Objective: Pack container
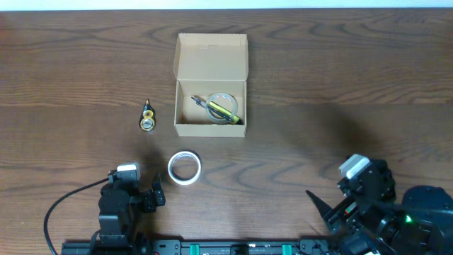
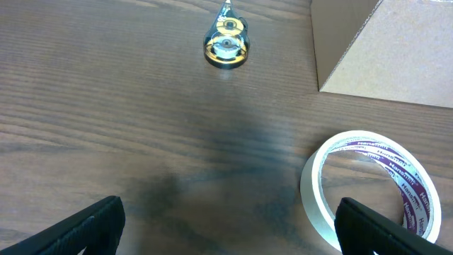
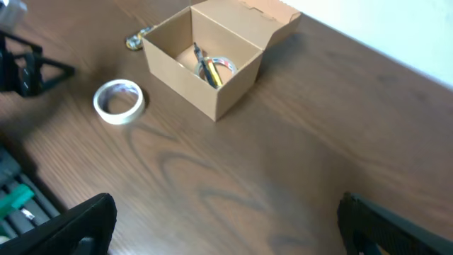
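While the left arm sits low and the right one is raised at the near edge of the surface (image 1: 340, 85), neither one grips anything. Left tool (image 2: 228, 207): its two fingers are spread wide, and only wood grain shows across the gap. Right tool (image 3: 226, 202): its fingers are also well apart and hold nothing. It sits at the near right corner, well away from everything else.

The box (image 1: 209, 129) stands toward the far middle of the surface. Its flap lid is open and leans back, away from the arms. Its sides are plain kraft. Inside it lies a clear roll (image 1: 228, 99), flat on the bottom. A yellow-and-black stick (image 1: 225, 112) lies slantwise over the roll. I cannot tell what the stick is.

Tape (image 1: 185, 168) lies flat on the surface, on the near side of the box and a little right of its front left corner, apart from it. The ring is pale, and the left wrist view shows purple print round the inner core. It lies just ahead of the left tool, off toward its right finger, not touching.

A gold piece (image 1: 147, 119) rests left of the box, clear of its wall and about level with the box's front half. It is small, round and shiny, with a narrow tip pointing away from the arms.

A black cable (image 1: 60, 205) loops off the left arm, by the near edge.
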Controlling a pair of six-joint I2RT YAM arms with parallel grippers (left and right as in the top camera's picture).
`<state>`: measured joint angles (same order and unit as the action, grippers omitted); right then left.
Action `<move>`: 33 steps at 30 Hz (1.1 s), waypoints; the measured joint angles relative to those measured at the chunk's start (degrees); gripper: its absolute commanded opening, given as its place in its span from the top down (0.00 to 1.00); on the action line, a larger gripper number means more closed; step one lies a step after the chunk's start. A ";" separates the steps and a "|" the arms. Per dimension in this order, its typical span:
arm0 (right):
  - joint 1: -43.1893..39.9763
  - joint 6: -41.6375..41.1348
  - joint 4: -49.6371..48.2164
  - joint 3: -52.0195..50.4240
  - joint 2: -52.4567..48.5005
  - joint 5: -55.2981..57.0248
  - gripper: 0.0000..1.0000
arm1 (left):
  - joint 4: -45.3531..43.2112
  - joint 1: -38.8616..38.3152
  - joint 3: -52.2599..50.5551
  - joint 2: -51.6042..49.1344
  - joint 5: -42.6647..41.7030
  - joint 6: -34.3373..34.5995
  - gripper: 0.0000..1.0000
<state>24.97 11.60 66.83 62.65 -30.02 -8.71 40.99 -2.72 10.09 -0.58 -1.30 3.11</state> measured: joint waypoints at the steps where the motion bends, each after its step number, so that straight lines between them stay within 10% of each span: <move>1: -0.09 1.38 -0.37 -0.39 0.31 0.42 0.01 | -0.02 0.00 0.00 0.00 0.00 0.00 0.05; 18: -21.00 6.08 -20.68 -44.02 26.93 0.59 0.01 | 0.00 0.00 0.00 0.00 0.00 0.00 0.05; 33: -21.42 6.05 -20.87 -51.80 29.07 0.59 0.01 | 0.00 0.00 0.00 0.00 0.00 0.00 0.05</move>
<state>3.55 17.65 45.95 10.85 -0.95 -8.12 40.99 -2.72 10.09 -0.58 -1.30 3.11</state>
